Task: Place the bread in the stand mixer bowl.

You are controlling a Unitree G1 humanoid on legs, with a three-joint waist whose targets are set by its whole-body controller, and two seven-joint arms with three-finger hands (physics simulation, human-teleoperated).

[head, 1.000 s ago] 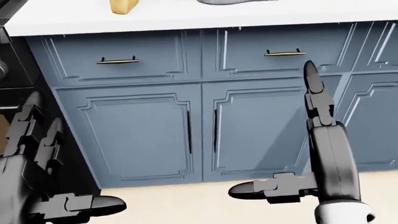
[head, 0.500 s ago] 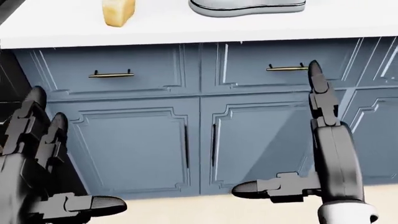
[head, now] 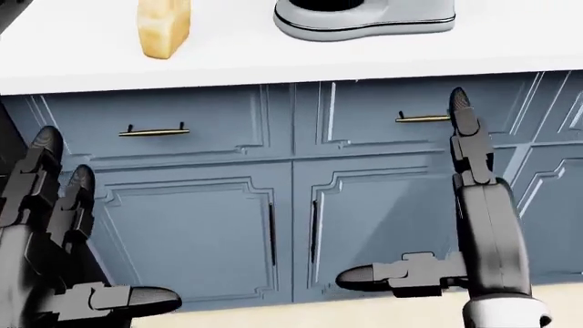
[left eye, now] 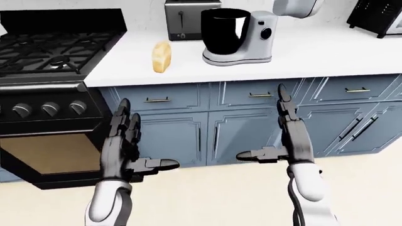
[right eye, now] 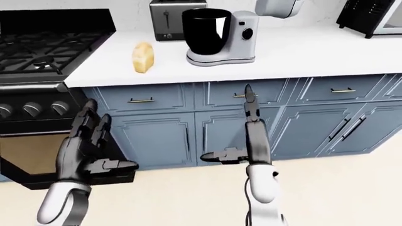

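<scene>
A yellow loaf of bread [left eye: 162, 57] stands on the white counter [left eye: 301, 54], left of the stand mixer [left eye: 254, 35] with its black bowl [left eye: 224, 31]; it also shows in the head view [head: 164, 27]. My left hand [left eye: 128, 146] is open and empty, low before the cabinets near the stove. My right hand [left eye: 279, 136] is open and empty, fingers up, before the blue cabinet doors below the mixer. Both hands are well below the counter top.
A black gas stove [left eye: 47, 52] with an oven stands left of the counter. A toaster [left eye: 185, 19] stands behind the bread. A dark appliance [left eye: 377, 16] is at the top right. Blue cabinets [left eye: 213, 127] with brass handles are below the counter; beige floor lies beneath.
I have moved closer to the counter: the counter, bread and mixer base have slid down into view. Both hands keep nearly the same open pose.
</scene>
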